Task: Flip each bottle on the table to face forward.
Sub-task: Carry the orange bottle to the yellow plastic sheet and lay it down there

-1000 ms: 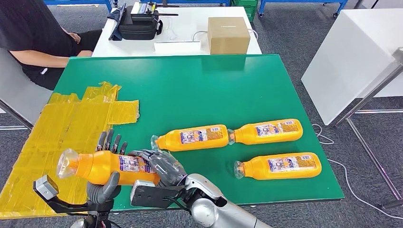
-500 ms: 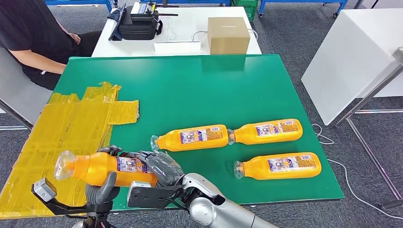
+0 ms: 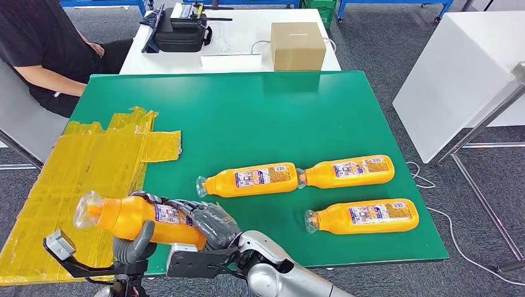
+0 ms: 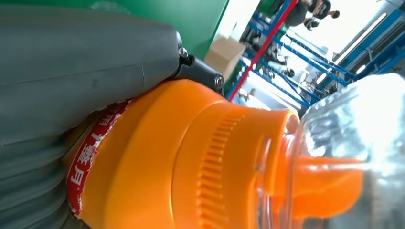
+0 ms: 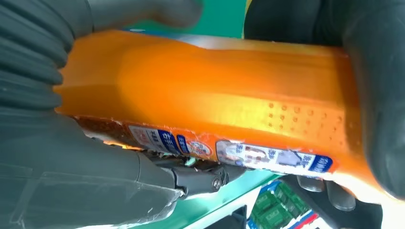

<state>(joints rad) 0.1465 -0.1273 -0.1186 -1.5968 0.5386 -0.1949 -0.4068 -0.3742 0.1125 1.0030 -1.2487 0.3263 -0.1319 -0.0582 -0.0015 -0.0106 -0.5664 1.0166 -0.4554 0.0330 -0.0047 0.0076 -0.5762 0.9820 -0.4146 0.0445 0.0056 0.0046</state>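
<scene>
An orange cleaner bottle hangs above the green table's front left corner, lying sideways with its clear cap end to the left. My left hand grips it from below, thumb in front and dark fingers curled over the top. My right hand holds its base end. Up close, the left wrist view has the orange neck, and the right wrist view has the labelled body. Three more bottles lie flat: one at mid-table, one to its right, one nearer the front.
Crinkled yellow tape covers the table's left side. A person sits at the back left. Behind stands a white table with a cardboard box and a black bag. A white cabinet stands to the right.
My left hand's fingers, spread above the bottle a second ago, have curled down over it. The bottle has stayed in about the same place. The three lying bottles have not moved.
</scene>
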